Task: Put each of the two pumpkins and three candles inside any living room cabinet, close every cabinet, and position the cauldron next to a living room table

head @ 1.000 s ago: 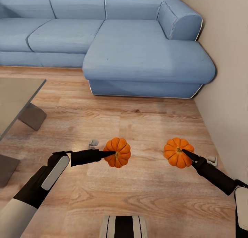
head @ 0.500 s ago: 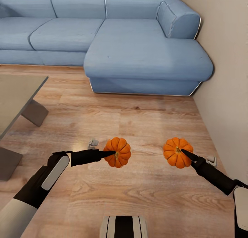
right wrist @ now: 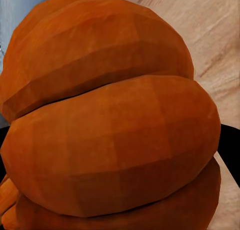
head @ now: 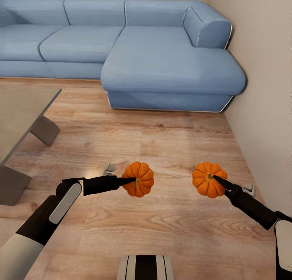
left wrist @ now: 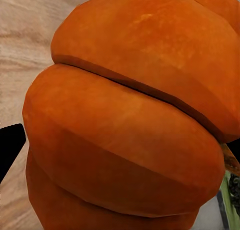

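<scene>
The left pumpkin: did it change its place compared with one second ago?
Yes. The left pumpkin, gripped by the left gripper, has moved with the robot: the sofa has shifted.

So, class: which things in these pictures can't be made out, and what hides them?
- Head view: pale part of the left gripper, partly hidden behind the left arm.
- Head view: pale part of the right gripper, half behind the right arm.
- Head view: table, cut by the edge.
- Wrist views: jaws' grip, hidden by each pumpkin.
</scene>
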